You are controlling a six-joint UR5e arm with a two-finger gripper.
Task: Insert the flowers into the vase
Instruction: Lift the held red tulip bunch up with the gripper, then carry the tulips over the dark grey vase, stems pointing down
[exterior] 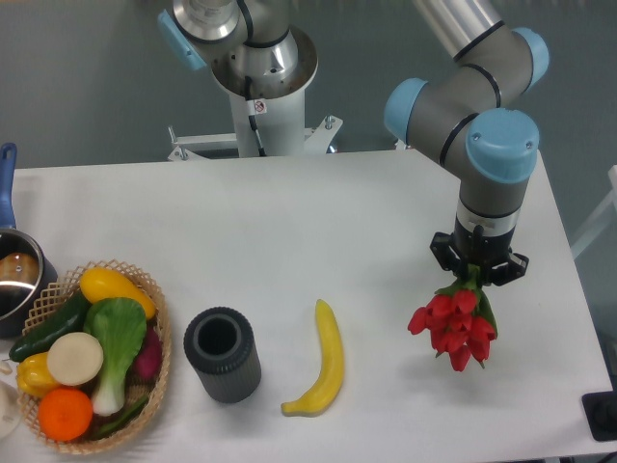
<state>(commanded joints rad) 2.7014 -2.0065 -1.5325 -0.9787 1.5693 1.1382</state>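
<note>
Claw [474, 277] pinching the flowers [453, 328] by the stem end, red buds hanging down and toward the camera, stems mostly hidden behind the fingers. Held well to the right of the vase [222, 354], apparently lifted off the white surface [289, 222], though height hard to confirm from this one view. Vase standing upright, round mouth open and unobstructed. Between vase and flowers, a banana [323, 362] lying lengthwise. Just left of the vase, a wicker basket [145, 289] heaped with vegetables and fruit; beyond that, at the far left edge, a blue-handled pot [14, 270].

Likely handling: light bunch, soft buds easily crushed, thin stems prone to bending and splaying. Grip high on the stems looks sensible, though close to the blooms. Buds pointing down at present, so stems would probably need turning toward the vase mouth before lowering. Narrow mouth relative to the spread of the bunch: careful centring called for, with some risk of nudging or tipping the vase if the stems catch the rim.
</note>
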